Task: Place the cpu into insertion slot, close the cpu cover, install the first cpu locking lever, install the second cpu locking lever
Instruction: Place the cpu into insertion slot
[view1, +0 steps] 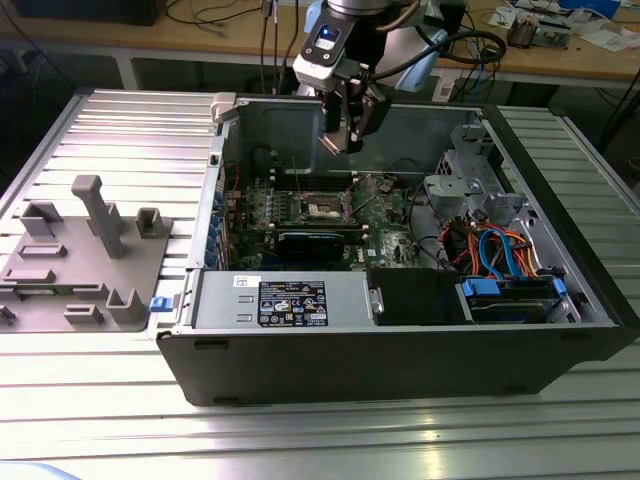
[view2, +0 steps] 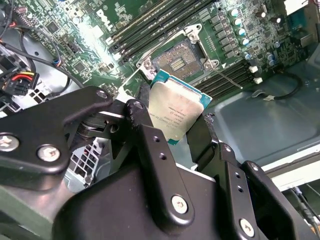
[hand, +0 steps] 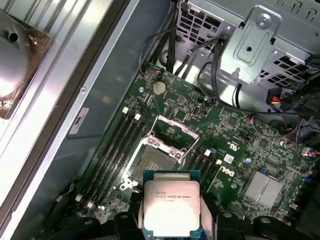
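Pincer: the pincer (view2: 170, 131) was clamped on the cpu (hand: 171, 207), one black finger on each of two opposite edges, and held it in the air inside the open computer case (view1: 400, 350).
Cpu: its silver-grey top faced the wrist cameras. It hung above the green motherboard (hand: 240, 150), near the insertion slot (hand: 152, 161) but clear of it, and it was not seated.
Insertion slot: it lay bare, its dark centre showing, with nothing in it.
Cpu cover: the cpu cover (hand: 177, 125) stood swung up and open along one edge of the slot, as best I could judge from where I stood.
Locking levers: a thin wire lever (view2: 227, 78) ran beside the slot and looked unlatched. I couldn't pick out the other with any certainty.
Progress: by my reckoning the first step was under way but not complete, with the chip in the grip and over the board.
Left undone: seating the chip, closing the cover, and fastening both levers.
Surroundings: the case lay on its side on the ribbed metal tabletop (view1: 120, 140), and a grey fixture (view1: 90, 250) stood to the exterior view's left.
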